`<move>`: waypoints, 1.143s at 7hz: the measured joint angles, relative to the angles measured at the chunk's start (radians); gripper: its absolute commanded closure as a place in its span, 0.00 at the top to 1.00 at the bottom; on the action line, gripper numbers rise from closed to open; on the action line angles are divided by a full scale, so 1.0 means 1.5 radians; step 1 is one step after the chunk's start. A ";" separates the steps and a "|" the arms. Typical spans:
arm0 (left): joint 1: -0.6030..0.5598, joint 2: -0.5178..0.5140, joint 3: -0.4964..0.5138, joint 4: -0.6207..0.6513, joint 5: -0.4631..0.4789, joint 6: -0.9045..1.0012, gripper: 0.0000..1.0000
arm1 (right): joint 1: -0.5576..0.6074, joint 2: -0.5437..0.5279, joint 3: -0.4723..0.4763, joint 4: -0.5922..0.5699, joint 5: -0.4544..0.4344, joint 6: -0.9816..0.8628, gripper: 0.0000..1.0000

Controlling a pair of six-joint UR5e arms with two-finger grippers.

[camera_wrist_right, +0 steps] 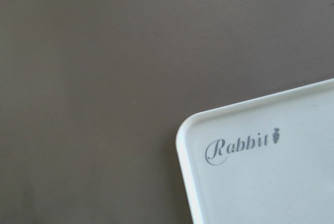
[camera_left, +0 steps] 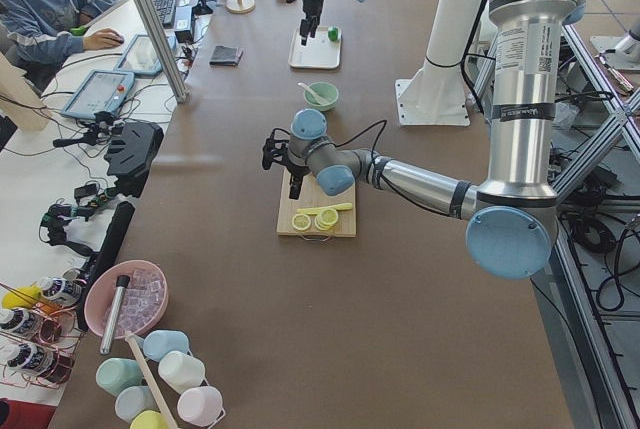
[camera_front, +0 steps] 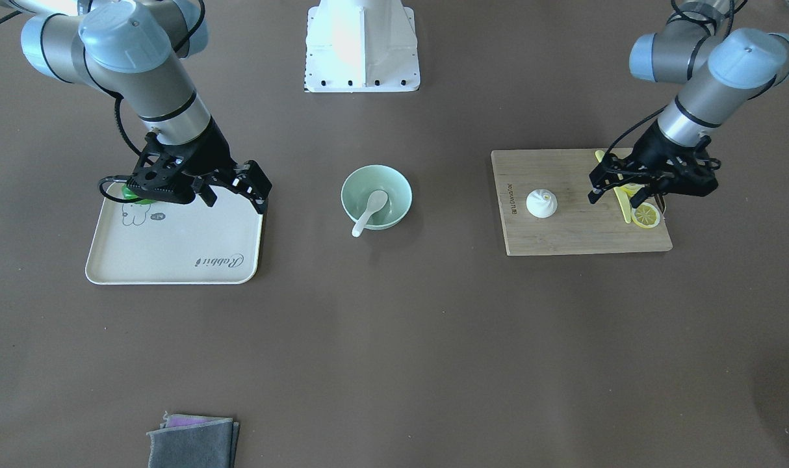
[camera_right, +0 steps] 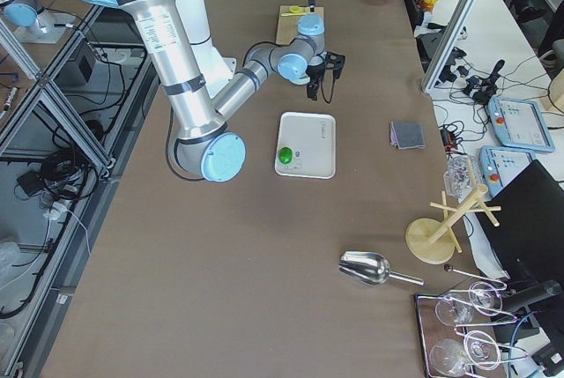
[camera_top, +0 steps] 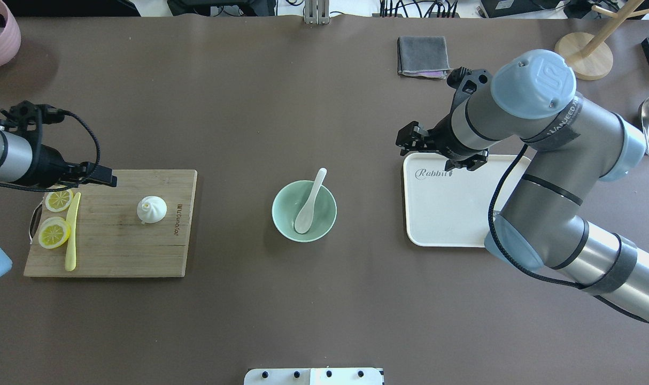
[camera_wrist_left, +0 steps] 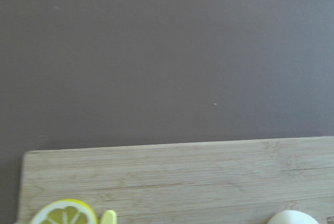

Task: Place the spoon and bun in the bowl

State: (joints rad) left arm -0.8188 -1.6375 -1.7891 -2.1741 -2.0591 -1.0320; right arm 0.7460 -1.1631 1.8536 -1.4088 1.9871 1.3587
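Note:
The white spoon (camera_front: pixel 370 211) lies in the mint-green bowl (camera_front: pixel 398 195) at the table's middle, its handle over the rim; both also show in the overhead view, spoon (camera_top: pixel 309 200) and bowl (camera_top: pixel 280 219). The white pleated bun (camera_front: pixel 541 203) sits on the wooden cutting board (camera_front: pixel 583 234), also in the overhead view (camera_top: pixel 152 209). My left gripper (camera_front: pixel 625 195) hovers open and empty over the board's far end, above the lemon slices, apart from the bun. My right gripper (camera_front: pixel 235 198) is open and empty over the white tray's corner (camera_front: pixel 173 260).
Two lemon slices (camera_top: pixel 54 232) and a yellow-green knife (camera_top: pixel 71 235) lie on the board. A small green object (camera_front: pixel 131 194) sits on the tray. A folded grey cloth (camera_front: pixel 193 442) lies near the table's far edge. The robot base (camera_front: pixel 362 45) stands behind the bowl.

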 measured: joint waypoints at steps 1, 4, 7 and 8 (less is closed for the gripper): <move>0.034 -0.030 0.000 0.028 0.023 -0.016 0.84 | 0.012 -0.015 -0.001 0.002 0.004 -0.028 1.00; 0.083 -0.053 0.006 0.053 0.062 -0.029 0.38 | 0.021 -0.034 -0.003 0.005 0.003 -0.046 1.00; 0.114 -0.062 0.001 0.054 0.090 -0.064 0.00 | 0.023 -0.046 -0.007 0.007 0.000 -0.050 1.00; 0.116 -0.077 -0.005 0.054 0.090 -0.067 0.00 | 0.024 -0.046 -0.007 0.007 0.000 -0.051 1.00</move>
State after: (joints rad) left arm -0.6454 -1.7532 -1.7972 -2.0929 -1.9240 -1.1328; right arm 0.7827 -1.2316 1.8428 -1.3980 1.9867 1.2828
